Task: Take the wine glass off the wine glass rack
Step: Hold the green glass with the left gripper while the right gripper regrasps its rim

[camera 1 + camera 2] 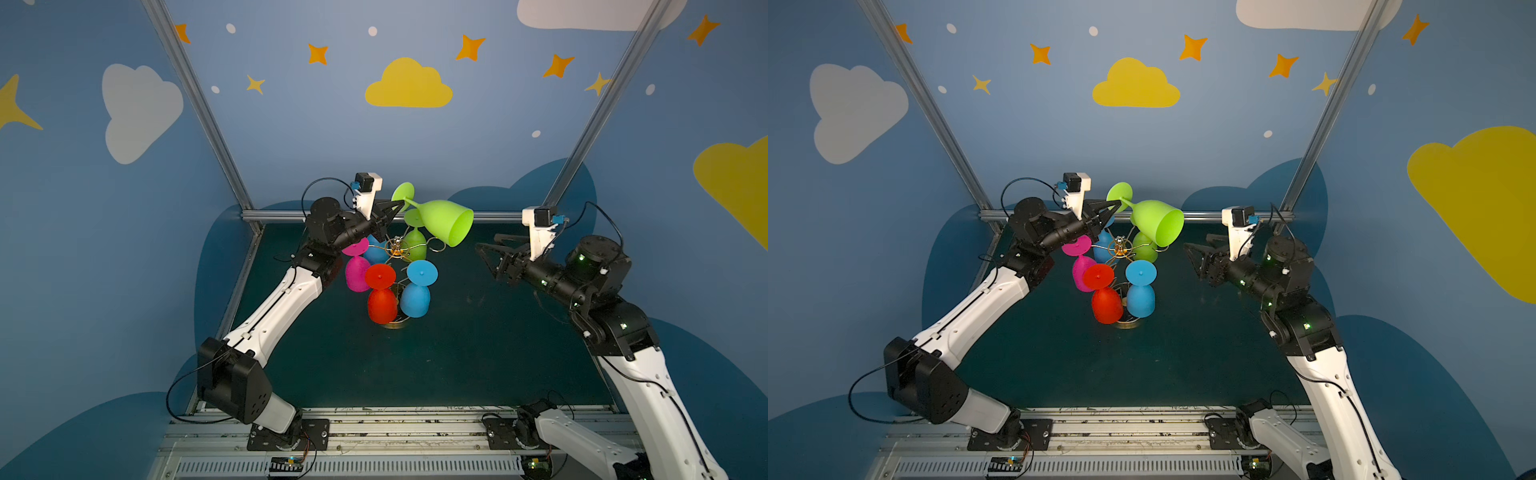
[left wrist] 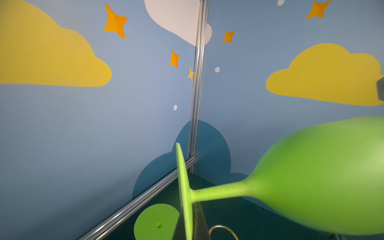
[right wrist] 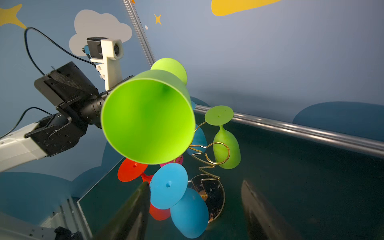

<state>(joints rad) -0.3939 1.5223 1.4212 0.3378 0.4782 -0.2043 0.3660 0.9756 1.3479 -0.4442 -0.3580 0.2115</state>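
Left gripper: clamping shut on the flat foot of the lime-green wine glass, up above the rack.
Wine glass: held off the rack, lying nearly sideways, foot pointing left, open mouth facing the right arm; bowl passing over an empty gold loop, contact not discernible.
Rack: standing mid-table on its round base; carrying pink, red, blue and second green glasses upside down; another blue one half hiding behind the left arm.
Right gripper: hovering right of the rack, jaws spread wide, gripping nothing.
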